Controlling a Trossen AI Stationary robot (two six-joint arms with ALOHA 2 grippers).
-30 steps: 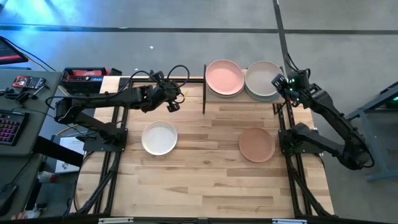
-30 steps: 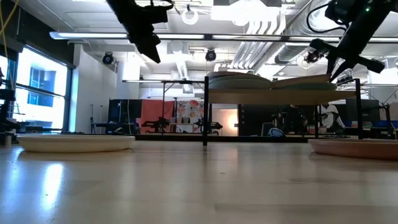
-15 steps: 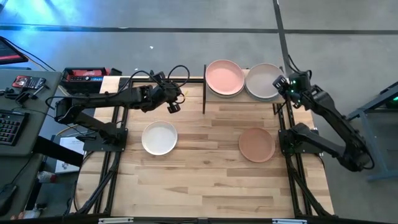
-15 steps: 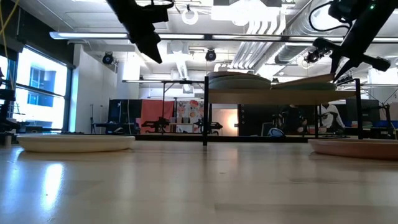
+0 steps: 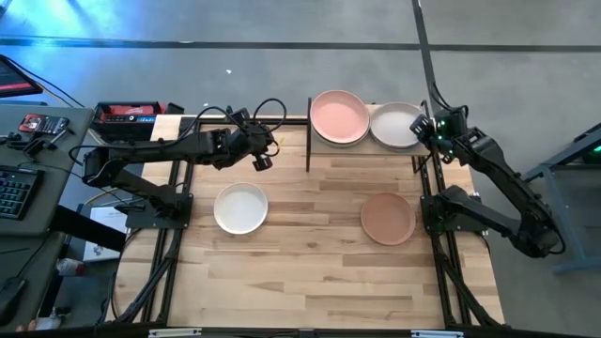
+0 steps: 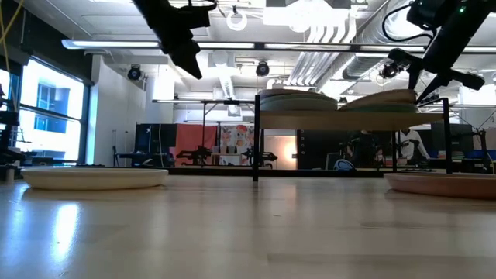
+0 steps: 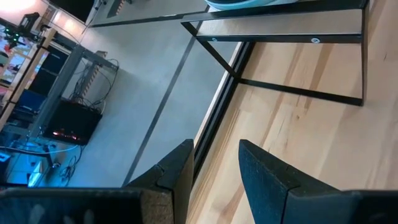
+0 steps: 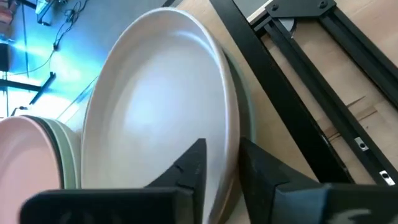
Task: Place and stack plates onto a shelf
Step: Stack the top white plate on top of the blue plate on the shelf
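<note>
The shelf [image 5: 309, 131] stands at the table's far edge, right of middle. A stack topped by a pink plate [image 5: 339, 117] sits on its left half. A cream plate [image 5: 396, 125] lies tilted, right edge up, on a grey-green plate [image 8: 245, 124] on its right half [image 6: 380, 98]. My right gripper [image 8: 222, 149] is open astride that cream plate's right rim. My left gripper [image 7: 214, 168] hangs open and empty above the table, left of the shelf [image 5: 263, 158]. A white plate [image 5: 241, 207] and a salmon plate [image 5: 388, 218] rest on the tabletop. My right gripper has one finger [image 8: 189, 165] over the inside of the cream plate and the other [image 8: 267, 177] outside it, with the right rim [image 8: 229, 134] between them. The fingers slant down from the table's right. I cannot tell whether they touch the rim.
The shelf's black posts and frame [image 7: 280, 37] stand beside both grippers. The right arm's own stand [image 5: 451, 211] is near the salmon plate. Off the table's left edge are a keyboard [image 5: 11, 192] and a red box [image 5: 127, 113]. Bare slatted tabletop [image 5: 310, 272] fills the near half.
The cream plate, whose right edge was tipped up a second ago, has shifted but still lies tilted on the shelf's right stack. Both arms have stayed where they were.
</note>
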